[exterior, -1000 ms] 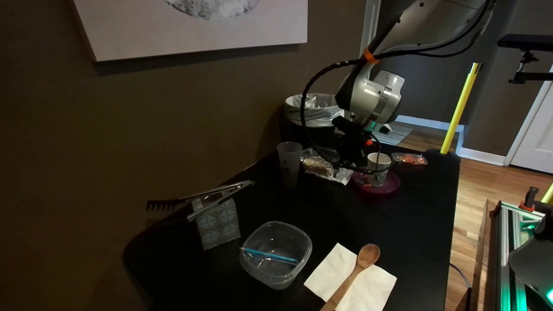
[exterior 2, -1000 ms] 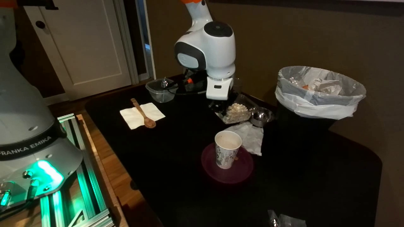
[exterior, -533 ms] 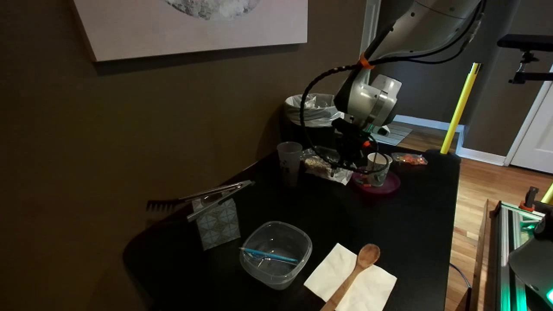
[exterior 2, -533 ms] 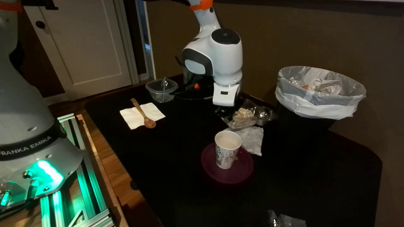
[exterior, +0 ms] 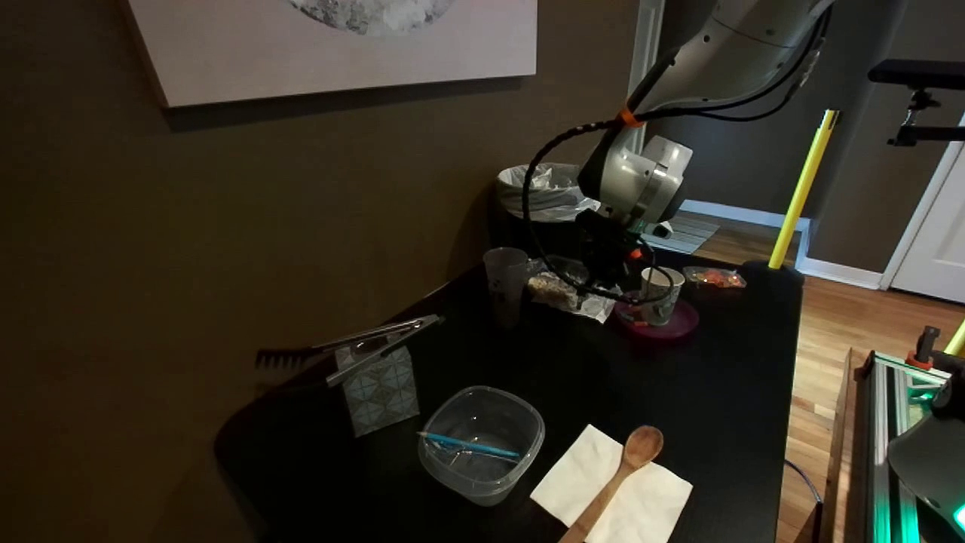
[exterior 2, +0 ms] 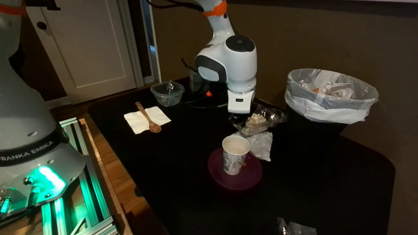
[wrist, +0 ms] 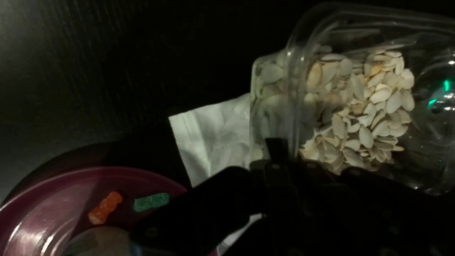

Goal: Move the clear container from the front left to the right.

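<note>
The pincer (wrist: 278,151), which looks almost closed, holds the seed box (wrist: 294,85) by its edge, while well apart from it the tub (exterior: 482,481), with a blue stick (exterior: 473,447) inside, stands on the surface (exterior: 663,392) between the patterned box (exterior: 383,396) and the napkin (exterior: 652,499).

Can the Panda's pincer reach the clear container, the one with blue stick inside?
Probably, but not from here: the pincer is shut on the edge of the seed tub, away from the clear container. Way seems free: container's top open, tall cup off toward the wall.
</note>
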Robot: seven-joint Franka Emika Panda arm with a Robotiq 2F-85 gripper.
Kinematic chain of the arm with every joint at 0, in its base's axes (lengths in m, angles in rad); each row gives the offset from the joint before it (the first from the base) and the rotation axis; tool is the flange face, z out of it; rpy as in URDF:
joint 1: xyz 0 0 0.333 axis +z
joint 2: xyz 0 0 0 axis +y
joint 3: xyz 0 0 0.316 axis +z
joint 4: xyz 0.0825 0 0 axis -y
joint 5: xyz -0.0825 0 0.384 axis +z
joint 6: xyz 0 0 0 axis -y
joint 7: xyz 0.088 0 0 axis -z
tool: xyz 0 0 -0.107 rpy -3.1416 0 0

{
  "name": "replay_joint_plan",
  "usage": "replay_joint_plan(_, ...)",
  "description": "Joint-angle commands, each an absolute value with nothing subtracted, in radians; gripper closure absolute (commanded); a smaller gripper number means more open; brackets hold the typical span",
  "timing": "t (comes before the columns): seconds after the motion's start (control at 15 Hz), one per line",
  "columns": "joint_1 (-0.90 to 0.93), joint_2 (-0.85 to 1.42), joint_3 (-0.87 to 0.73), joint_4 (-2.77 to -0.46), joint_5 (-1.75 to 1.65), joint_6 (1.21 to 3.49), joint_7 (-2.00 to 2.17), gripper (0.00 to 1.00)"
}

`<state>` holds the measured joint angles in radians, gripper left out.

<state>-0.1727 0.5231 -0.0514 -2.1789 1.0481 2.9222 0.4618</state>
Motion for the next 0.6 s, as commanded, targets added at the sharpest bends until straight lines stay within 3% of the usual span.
replay_joint_plan(0.0, -0.191, 0.557, -0.046, -2.132, 1.024, 2.916, 0.385, 0.99)
replay_joint_plan(0.53, -0.173, 0.602, -0.092, -2.101, 0.943, 2.92, 0.345, 0.99)
